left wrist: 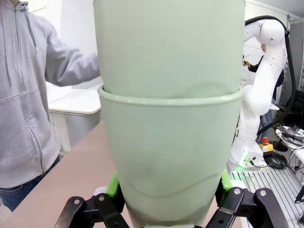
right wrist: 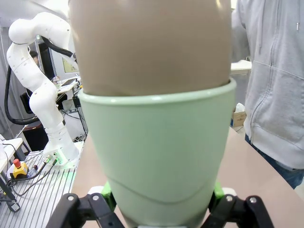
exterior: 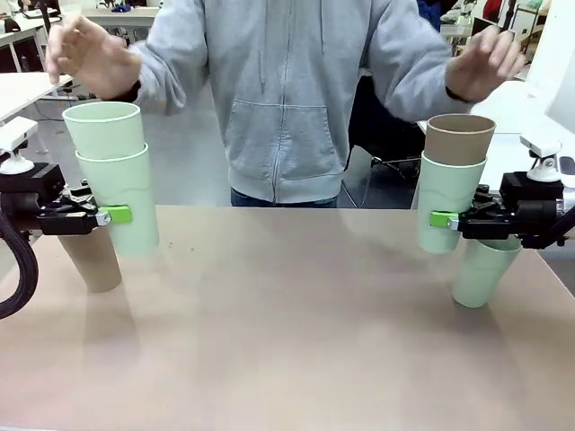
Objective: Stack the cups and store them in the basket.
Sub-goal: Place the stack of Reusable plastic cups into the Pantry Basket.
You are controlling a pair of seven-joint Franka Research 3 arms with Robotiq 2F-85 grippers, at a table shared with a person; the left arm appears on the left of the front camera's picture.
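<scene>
My left gripper is shut on a pale mint cup held above the table, with a second mint cup nested in it; in the left wrist view both fill the space between the fingers. My right gripper is shut on another mint cup that carries a tan-brown cup inside, seen close in the right wrist view. A tan cup stands on the table behind the left gripper. One more mint cup stands under the right gripper. The basket is out of view.
A person in a grey hoodie stands at the far edge, one hand raised above the left stack and the other hand above the right stack. The brown table stretches between the two arms.
</scene>
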